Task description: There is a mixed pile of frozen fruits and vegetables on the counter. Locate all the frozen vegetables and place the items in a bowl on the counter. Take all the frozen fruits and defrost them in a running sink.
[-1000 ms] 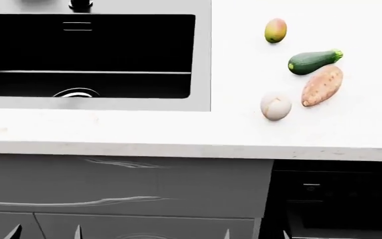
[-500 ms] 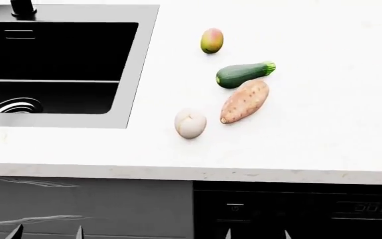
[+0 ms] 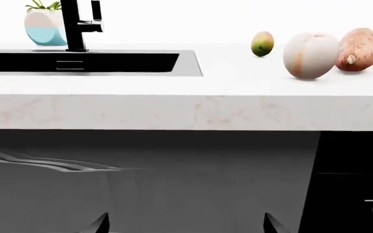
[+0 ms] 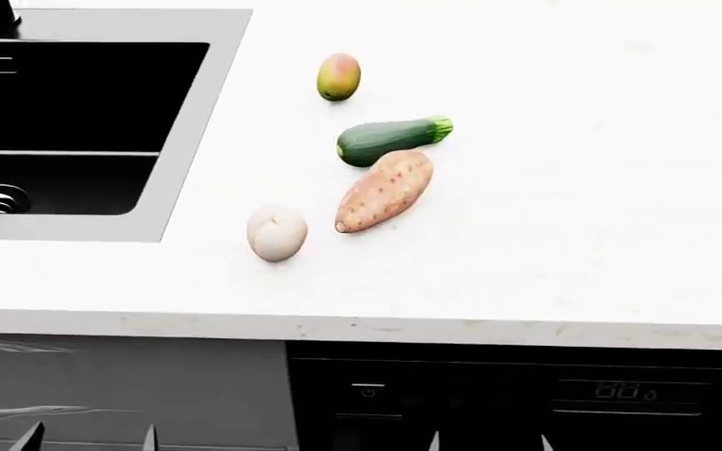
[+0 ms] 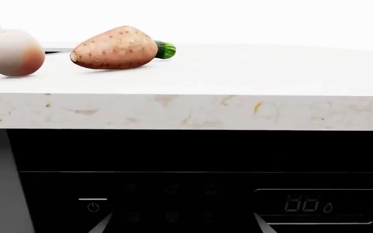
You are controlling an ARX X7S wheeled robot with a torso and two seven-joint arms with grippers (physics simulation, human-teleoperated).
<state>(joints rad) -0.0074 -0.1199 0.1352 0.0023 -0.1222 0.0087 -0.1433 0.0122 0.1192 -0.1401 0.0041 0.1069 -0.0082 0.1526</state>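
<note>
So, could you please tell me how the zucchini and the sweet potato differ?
The zucchini is dark green and smooth; the sweet potato is orange-pink and speckled. The zucchini is slimmer, the sweet potato thicker and tapered. The zucchini lies farther from the counter's front edge. Both lie flat, side by side, at similar angles.

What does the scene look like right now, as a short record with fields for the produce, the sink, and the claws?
surface: white counter
sink: black basin at the counter's left, no water seen running
mango: alone, farthest from the front edge
zucchini: lying beside the sweet potato
sweet potato: lying flat, in front of the zucchini
cream ball: nearest the front edge, apart from the others
bowl: not in view
left claw: below counter level, holding nothing, tips spread
right claw: same
</note>
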